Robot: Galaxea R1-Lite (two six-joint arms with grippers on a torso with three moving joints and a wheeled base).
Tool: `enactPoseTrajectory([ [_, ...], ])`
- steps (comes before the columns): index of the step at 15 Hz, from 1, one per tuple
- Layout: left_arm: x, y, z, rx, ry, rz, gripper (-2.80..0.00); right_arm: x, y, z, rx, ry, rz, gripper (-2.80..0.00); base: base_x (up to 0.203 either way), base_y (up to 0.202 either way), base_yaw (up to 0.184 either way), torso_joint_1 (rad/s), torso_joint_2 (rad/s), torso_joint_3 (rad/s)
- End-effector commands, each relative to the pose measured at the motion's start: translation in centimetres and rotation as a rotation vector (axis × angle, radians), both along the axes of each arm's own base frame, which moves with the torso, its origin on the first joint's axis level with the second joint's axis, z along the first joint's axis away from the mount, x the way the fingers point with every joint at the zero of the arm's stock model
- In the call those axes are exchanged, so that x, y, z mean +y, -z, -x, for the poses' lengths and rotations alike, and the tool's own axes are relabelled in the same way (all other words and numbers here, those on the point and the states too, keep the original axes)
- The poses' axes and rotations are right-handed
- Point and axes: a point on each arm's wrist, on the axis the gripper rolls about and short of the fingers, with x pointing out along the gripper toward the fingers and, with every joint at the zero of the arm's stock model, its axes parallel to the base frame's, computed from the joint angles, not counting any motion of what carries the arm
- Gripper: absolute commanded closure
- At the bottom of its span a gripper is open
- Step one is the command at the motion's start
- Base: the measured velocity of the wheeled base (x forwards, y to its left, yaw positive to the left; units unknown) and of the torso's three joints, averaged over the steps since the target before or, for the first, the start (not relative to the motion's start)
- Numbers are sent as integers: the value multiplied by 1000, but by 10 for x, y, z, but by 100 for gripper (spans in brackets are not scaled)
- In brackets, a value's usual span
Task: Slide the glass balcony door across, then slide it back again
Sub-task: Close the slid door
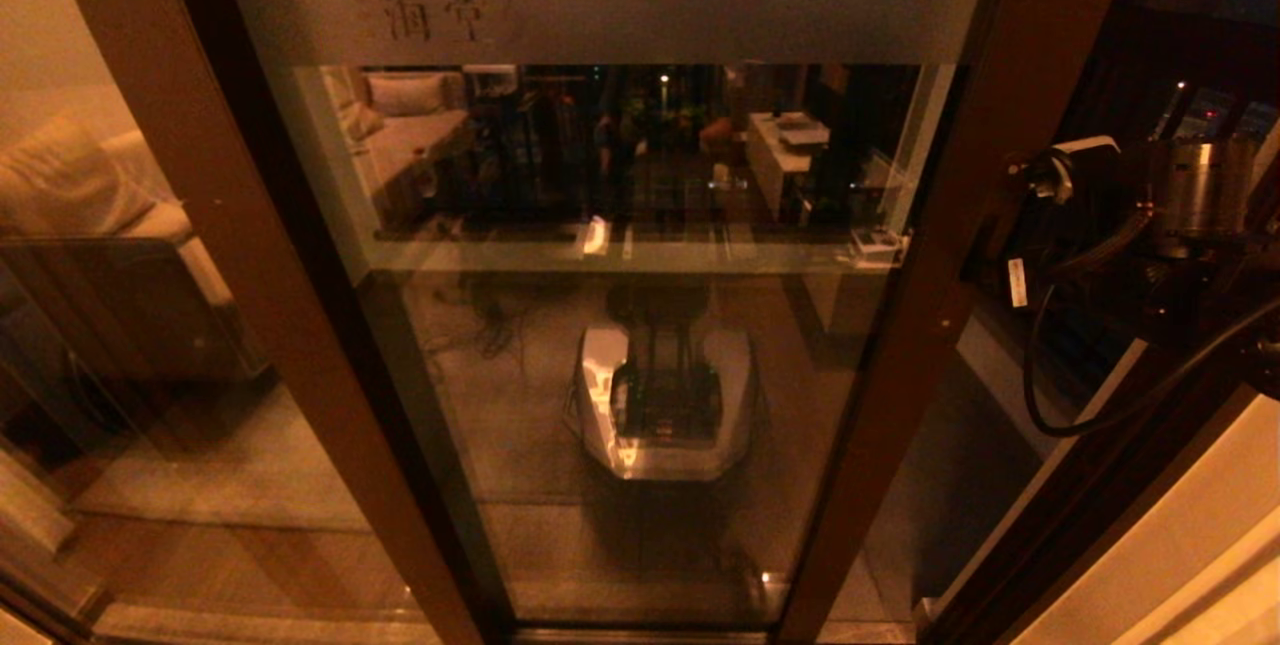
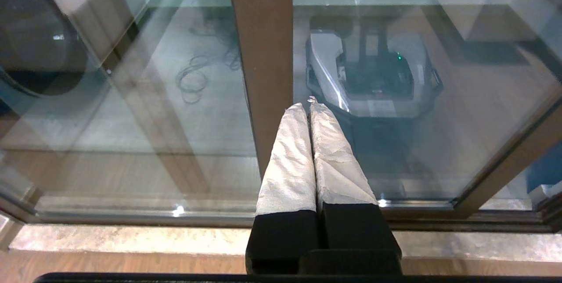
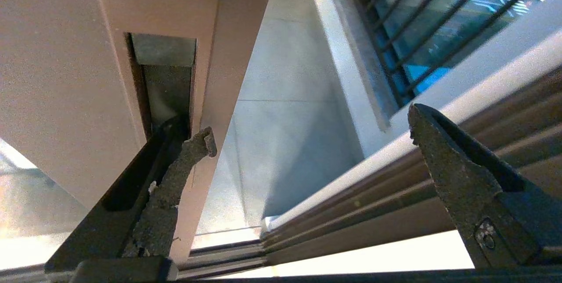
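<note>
Reddish-brown framing is edging the glass balcony door [image 1: 640,345], standing directly ahead. The right gripper [image 3: 307,138] is spreading wide, one finger [image 3: 175,186] hooking into the handle slot [image 3: 164,85]. The left gripper [image 2: 309,107] is pressing closed, empty, near the glass.

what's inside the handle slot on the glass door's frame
One finger of the open right gripper reaches into the handle slot of the glass balcony door. Behind it shows a dark recess; its depth is hidden.
</note>
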Motion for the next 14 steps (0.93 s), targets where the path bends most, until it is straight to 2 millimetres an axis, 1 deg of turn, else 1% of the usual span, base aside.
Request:
enactPoseTrajectory([
  [1,0,0,0,2,0,0,0,-2,0,4,4,0,1,-280,0,0,0,0,0,0],
  [6,0,0,0,2,0,0,0,-17,2,4,7,0,-14,-280,0,0,0,0,0,0],
  [14,0,0,0,2,0,0,0,-34,2,-7,3,34,-18,-280,0,0,0,0,0,0],
])
